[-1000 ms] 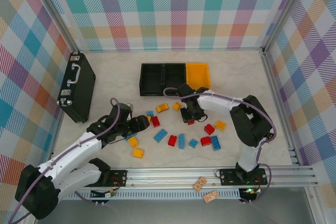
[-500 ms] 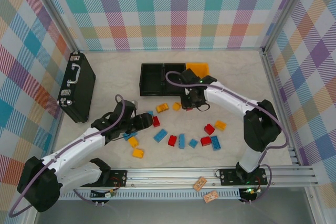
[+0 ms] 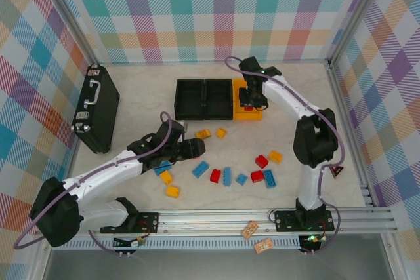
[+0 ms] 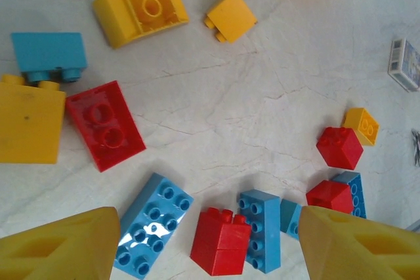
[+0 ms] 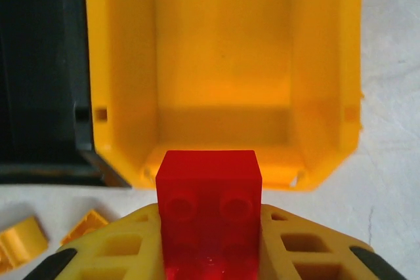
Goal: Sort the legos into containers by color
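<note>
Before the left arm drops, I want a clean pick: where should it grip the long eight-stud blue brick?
Pinch the long blue brick across its narrow width, on the two long sides, coming straight down. It lies flat, studs up and diagonal, so the left gripper probably needs turning to match. A red brick sits close beside one long side.

The containers (image 3: 205,100) sit behind the scattered legos (image 3: 200,170) (the briefcase (image 3: 97,108) lies well to their left).

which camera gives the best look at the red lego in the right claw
Right wrist: the red lego sits large and centred in the right claw, studs visible, before the yellow bin. In top external the claw largely covers it; left wrist faces loose legos.
</note>
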`<act>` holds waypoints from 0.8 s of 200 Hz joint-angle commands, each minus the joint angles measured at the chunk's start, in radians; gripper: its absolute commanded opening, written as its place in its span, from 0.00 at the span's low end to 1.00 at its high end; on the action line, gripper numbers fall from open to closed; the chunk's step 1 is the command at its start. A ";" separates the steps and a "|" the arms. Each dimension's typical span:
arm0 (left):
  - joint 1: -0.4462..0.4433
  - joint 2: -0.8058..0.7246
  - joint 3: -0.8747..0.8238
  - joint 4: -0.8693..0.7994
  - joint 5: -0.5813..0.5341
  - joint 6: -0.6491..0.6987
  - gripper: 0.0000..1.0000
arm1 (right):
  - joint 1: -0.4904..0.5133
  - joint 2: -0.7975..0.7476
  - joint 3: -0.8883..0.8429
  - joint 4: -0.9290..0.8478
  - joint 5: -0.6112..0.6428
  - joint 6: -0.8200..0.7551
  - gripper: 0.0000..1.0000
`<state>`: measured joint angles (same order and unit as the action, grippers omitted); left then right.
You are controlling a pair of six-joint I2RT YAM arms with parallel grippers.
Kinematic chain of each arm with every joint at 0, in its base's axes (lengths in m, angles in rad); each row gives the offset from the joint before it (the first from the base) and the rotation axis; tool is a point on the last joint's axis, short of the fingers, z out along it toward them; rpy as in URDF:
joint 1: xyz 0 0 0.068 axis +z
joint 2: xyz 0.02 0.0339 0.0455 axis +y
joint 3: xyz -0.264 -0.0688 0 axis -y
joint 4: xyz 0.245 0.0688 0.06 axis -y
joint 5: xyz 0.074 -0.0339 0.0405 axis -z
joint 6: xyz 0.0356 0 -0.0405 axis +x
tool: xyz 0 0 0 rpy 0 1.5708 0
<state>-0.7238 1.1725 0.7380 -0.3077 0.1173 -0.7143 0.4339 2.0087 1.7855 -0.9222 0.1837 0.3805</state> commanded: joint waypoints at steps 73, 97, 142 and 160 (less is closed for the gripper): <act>-0.054 0.022 0.035 -0.004 -0.064 0.001 0.72 | -0.036 0.222 0.239 -0.126 0.009 0.006 0.30; -0.055 0.027 0.034 -0.006 -0.068 -0.001 0.72 | -0.039 0.242 0.250 -0.125 0.000 0.010 0.30; -0.056 0.023 0.027 -0.021 -0.095 -0.016 0.72 | -0.040 0.277 0.305 -0.148 0.001 0.009 0.37; -0.055 0.017 0.027 -0.033 -0.109 -0.019 0.72 | -0.040 0.272 0.323 -0.156 0.002 0.007 0.44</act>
<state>-0.7654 1.1965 0.7498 -0.3130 0.0402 -0.7185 0.3992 2.2780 2.0575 -1.0359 0.1871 0.3809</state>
